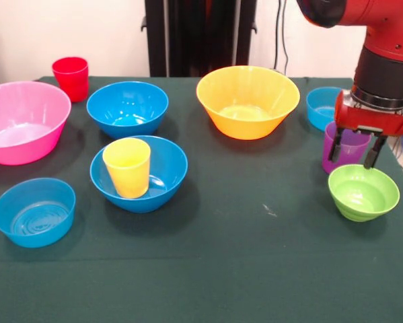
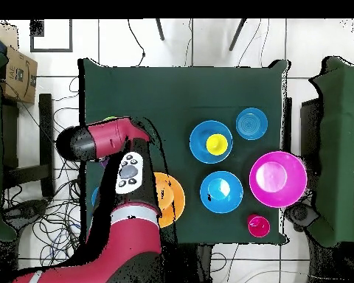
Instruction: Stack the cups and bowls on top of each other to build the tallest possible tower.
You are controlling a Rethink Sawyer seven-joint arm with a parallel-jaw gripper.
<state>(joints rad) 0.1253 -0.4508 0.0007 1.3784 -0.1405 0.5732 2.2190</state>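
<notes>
My gripper (image 1: 354, 149) hangs open at the table's right side, its fingers (image 1: 373, 153) reaching down in front of the purple cup (image 1: 346, 151), just behind the lime green bowl (image 1: 362, 194). Whether they touch the cup I cannot tell. A yellow cup (image 1: 127, 167) stands inside a blue bowl (image 1: 162, 176) at centre left, also seen from overhead as the yellow cup (image 2: 217, 144) in the blue bowl (image 2: 200, 140). Another blue bowl (image 1: 127, 108), the red cup (image 1: 70, 77), the pink bowl (image 1: 23, 121) and the yellow-orange bowl (image 1: 247, 101) stand apart. No tower stands.
One light-blue bowl (image 1: 34, 212) sits near the front left, another (image 1: 320, 108) behind the purple cup. From overhead my arm (image 2: 128, 177) hides the gripper and part of the yellow-orange bowl (image 2: 172, 199). A cardboard box (image 2: 14, 74) and cables lie off the table.
</notes>
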